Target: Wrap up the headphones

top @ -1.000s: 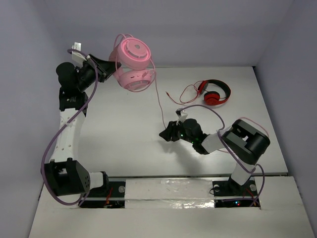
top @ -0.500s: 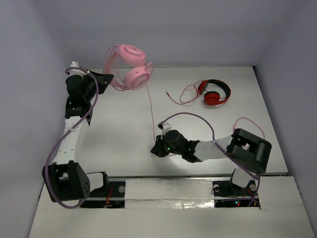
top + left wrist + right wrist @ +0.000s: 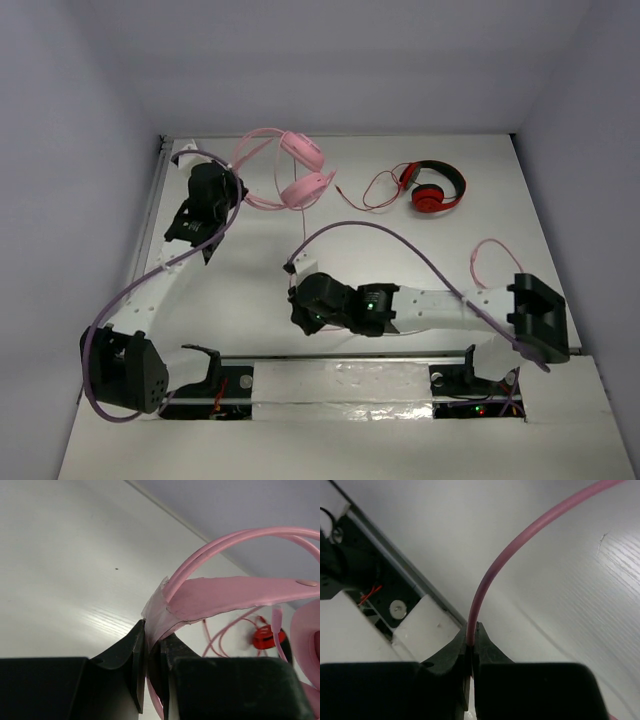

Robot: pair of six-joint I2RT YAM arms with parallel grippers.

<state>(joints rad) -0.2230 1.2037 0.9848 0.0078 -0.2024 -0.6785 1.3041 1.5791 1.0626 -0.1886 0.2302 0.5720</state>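
The pink headphones [image 3: 300, 170] hang well above the back left of the table, earcups to the right. My left gripper [image 3: 238, 192] is shut on their pink headband [image 3: 235, 592]; in the left wrist view my left gripper [image 3: 154, 647] pinches the band's middle between its jaws. The thin pink cable [image 3: 520, 540] runs from the headphones toward the near edge. My right gripper [image 3: 298, 312] is shut on the cable low over the table near the front edge; in the right wrist view my right gripper [image 3: 471, 642] clamps it tight.
Red-and-black headphones [image 3: 432, 188] with a red cable lie at the back right; they also show blurred in the left wrist view [image 3: 265, 637]. The table's front rail and mounting plate [image 3: 415, 625] lie just beyond my right gripper. Walls close the back and sides.
My left gripper has lowered the headphones and moved toward the table's middle. My right gripper has moved left and toward the front edge, holding the cable.
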